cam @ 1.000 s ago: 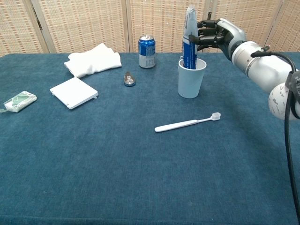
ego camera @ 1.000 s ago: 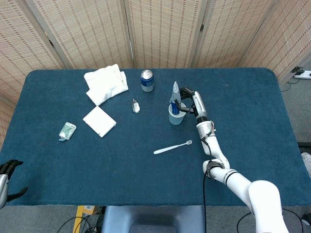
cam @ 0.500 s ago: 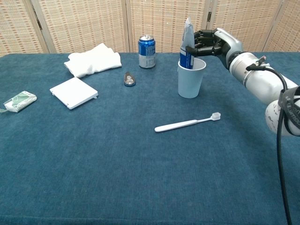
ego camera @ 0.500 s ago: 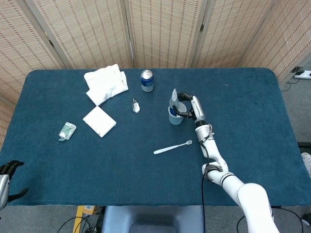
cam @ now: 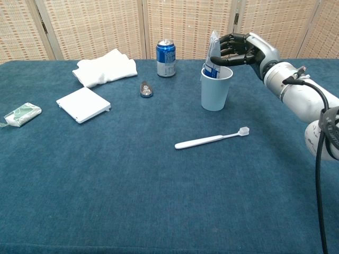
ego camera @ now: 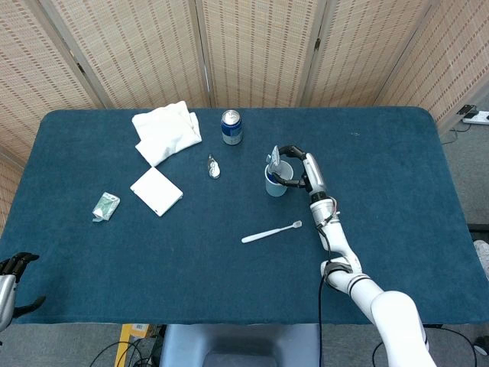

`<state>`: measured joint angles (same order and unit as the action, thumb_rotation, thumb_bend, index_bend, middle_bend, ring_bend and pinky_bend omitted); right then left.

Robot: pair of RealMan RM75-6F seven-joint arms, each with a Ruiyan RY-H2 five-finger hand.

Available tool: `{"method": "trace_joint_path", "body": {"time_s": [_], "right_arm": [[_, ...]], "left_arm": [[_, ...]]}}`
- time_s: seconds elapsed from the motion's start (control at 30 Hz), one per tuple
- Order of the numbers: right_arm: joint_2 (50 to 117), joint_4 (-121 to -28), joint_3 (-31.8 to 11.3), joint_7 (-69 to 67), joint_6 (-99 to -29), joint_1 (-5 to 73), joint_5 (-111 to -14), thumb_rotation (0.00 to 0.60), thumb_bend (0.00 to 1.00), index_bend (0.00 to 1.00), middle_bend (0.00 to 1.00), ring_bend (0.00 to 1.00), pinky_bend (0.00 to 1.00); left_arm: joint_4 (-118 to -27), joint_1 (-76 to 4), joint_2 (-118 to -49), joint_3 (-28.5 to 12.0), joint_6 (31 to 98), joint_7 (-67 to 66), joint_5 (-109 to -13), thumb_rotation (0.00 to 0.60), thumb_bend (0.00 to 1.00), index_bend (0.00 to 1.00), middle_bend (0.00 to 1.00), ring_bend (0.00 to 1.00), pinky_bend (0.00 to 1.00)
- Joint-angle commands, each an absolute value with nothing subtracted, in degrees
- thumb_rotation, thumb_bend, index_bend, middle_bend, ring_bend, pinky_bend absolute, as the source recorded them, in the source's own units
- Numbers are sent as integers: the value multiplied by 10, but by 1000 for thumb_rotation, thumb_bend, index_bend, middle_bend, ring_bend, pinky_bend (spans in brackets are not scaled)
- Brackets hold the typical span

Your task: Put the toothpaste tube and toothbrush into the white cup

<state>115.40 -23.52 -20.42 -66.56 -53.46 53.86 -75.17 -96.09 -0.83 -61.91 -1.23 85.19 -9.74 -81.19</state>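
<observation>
The toothpaste tube [cam: 212, 52], white and blue with a flat crimped top, is seen standing tilted inside the white cup [cam: 216, 88] at mid-counter. The right hand [cam: 239, 50] is curled at the tube's upper part; whether it is grasped cannot be told. The white toothbrush [cam: 212, 139] is shown lying flat nearer, apart from the cup. A blue can [cam: 166, 51], folded towels [cam: 106, 67] and a white box [cam: 82, 104] are placed to the left. The left hand [ego camera: 11, 273] is seen at the near left edge, its state unclear.
</observation>
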Motion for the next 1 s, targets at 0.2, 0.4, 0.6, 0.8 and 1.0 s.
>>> {"method": "trace_joint_path", "body": {"time_s": [0.2,0.4,0.6,0.8,1.0], "right_arm": [[1148,-232,-196,-663,-551,532,-759,600,87,233,291,196,196],[1133,-248,-203,-664,-595,522,-759,600,65,76,179,128,134],[1095,-309,-199,-620,-694,478,-770,600,83,65,182,108,107],[977,-499,-136,-495,-745,396,-815,600,186,241,314,159,131],[865,-679,-86,-349,-777,334,-847,600,219,404,422,328,354]], "left_arm": [[-960,-10,-619,-15,854,-97,-814,600,193,266,249,266,278],[-960,-11,-619,-16,856,-96,-817,600,193,263,249,266,278],[-960,-13,-619,-19,857,-93,-817,600,194,261,249,266,278],[-958,-19,-622,-21,851,-94,-818,600,193,261,249,266,278],[-960,-21,-622,-22,851,-95,-820,600,194,261,249,266,278]]}}
